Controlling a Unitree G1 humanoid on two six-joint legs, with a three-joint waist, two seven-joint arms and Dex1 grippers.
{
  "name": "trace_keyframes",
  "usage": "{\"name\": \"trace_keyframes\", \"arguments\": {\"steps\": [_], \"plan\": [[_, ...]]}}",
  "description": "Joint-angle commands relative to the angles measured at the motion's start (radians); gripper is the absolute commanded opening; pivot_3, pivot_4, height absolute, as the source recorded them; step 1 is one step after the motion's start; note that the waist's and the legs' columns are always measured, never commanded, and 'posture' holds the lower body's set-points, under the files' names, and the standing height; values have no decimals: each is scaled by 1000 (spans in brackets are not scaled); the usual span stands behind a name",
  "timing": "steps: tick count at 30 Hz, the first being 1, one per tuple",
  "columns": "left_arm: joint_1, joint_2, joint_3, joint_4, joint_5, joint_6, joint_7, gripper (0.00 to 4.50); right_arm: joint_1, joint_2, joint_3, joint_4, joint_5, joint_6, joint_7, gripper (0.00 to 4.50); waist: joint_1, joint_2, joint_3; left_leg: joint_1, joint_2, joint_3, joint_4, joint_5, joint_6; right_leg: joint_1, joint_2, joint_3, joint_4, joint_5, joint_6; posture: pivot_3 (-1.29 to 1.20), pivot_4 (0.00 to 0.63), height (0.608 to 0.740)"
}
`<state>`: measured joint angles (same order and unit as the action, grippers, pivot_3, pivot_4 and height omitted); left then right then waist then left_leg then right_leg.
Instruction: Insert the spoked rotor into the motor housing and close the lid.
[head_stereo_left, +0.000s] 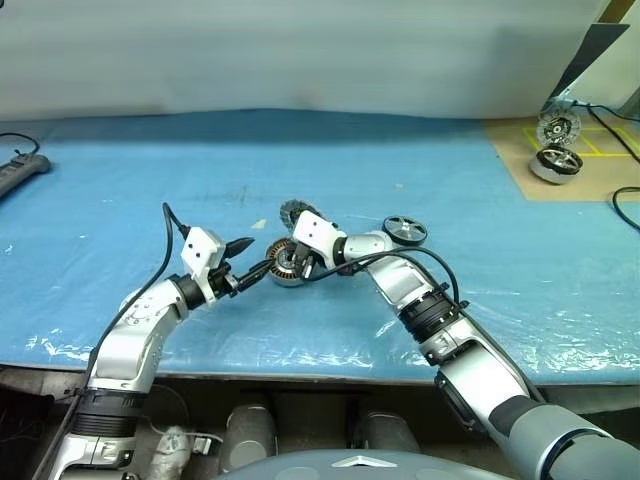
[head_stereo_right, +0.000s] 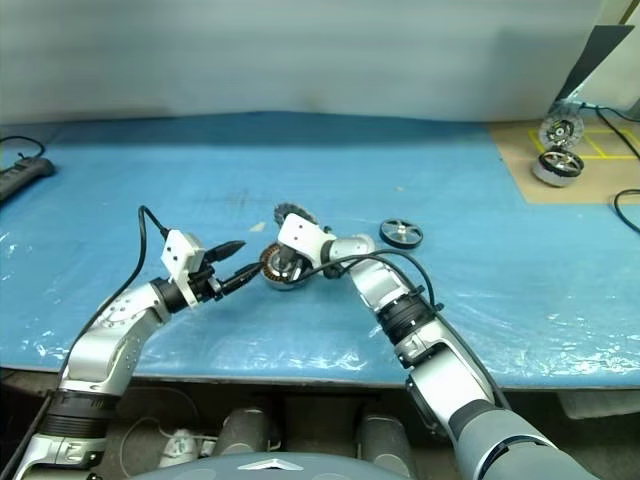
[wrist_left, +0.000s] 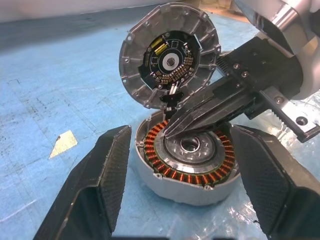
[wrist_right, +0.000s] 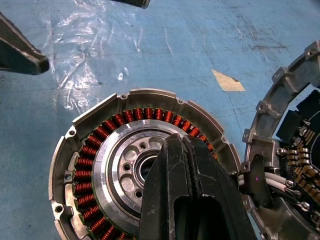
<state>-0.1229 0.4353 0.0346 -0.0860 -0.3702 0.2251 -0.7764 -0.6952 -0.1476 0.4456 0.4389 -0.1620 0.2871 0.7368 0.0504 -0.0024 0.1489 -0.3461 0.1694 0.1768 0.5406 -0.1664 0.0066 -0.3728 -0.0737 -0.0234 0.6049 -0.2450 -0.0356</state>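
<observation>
The motor housing (head_stereo_left: 283, 264), a short metal drum ringed with copper windings, lies on the blue sheet at the centre. Behind it the lid (wrist_left: 170, 55) stands tilted up, its circuit-board side facing me, with wires running down to the housing. My right gripper (wrist_right: 182, 142) is shut with nothing in it, its tips over the housing's dark hub. From the left, my left gripper (head_stereo_left: 247, 258) is open. Its fingers (wrist_left: 102, 180) flank the housing without touching it. The spoked rotor (head_stereo_left: 405, 230), a small black wheel, lies flat to the right, behind my right forearm.
A black power strip (head_stereo_left: 20, 172) lies at the far left. On a brown board (head_stereo_left: 520, 170) at the far right stand another drum motor (head_stereo_left: 556, 162) and a silver disc (head_stereo_left: 553, 128), with black cables nearby. The table's front edge (head_stereo_left: 300, 372) runs just below my arms.
</observation>
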Motion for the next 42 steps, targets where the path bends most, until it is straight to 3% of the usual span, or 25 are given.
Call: {"name": "trace_keyframes", "arguments": {"steps": [1,7,13,18,25,28,34,42], "plan": [[-13,0,1,-15,1,-26,-8,3395,74,-39,55,124,-79,133,-23,11,3,0,0,0,0,0,0,0,0,0,0,0,-1,0,0,0,150,740],[-11,5,4,-21,-5,-19,-14,3395,41,-34,-13,82,-29,154,-55,11,7,0,0,-1,-1,-1,-1,0,0,0,0,1,-2,-1,1,0,150,740],[-27,4,5,-9,-7,-12,-19,3395,52,-45,-91,-160,112,111,74,11,23,-5,5,-9,-2,-1,-4,0,0,-12,0,3,-3,-1,1,0,150,740],[-27,7,3,-4,-7,-9,-29,3395,13,-66,-87,-285,166,147,147,11,11,-7,7,-40,1,0,4,2,-2,-34,2,1,3,10,-9,0,150,740],[-32,17,13,7,-7,-9,-36,3395,-36,-73,-21,-259,64,120,88,11,-11,-8,7,-57,10,-2,5,3,-6,-48,15,0,2,11,-8,0,150,740],[-30,24,16,14,-5,-13,-44,3395,-20,-99,23,-305,53,106,135,575,-9,-7,7,-56,12,-2,5,0,-10,-48,16,-1,3,11,-9,0,150,740],[-32,23,13,27,-4,-22,-44,3395,-21,-85,16,-310,67,103,128,2614,-9,-7,7,-54,13,-2,11,0,-11,-45,16,-1,4,9,-13,0,150,740],[-12,20,11,22,-3,-31,-44,3395,-29,-83,17,-299,48,69,114,2614,-7,-7,8,-48,15,-2,15,0,-11,-38,16,-1,5,10,-15,0,150,740]]}}
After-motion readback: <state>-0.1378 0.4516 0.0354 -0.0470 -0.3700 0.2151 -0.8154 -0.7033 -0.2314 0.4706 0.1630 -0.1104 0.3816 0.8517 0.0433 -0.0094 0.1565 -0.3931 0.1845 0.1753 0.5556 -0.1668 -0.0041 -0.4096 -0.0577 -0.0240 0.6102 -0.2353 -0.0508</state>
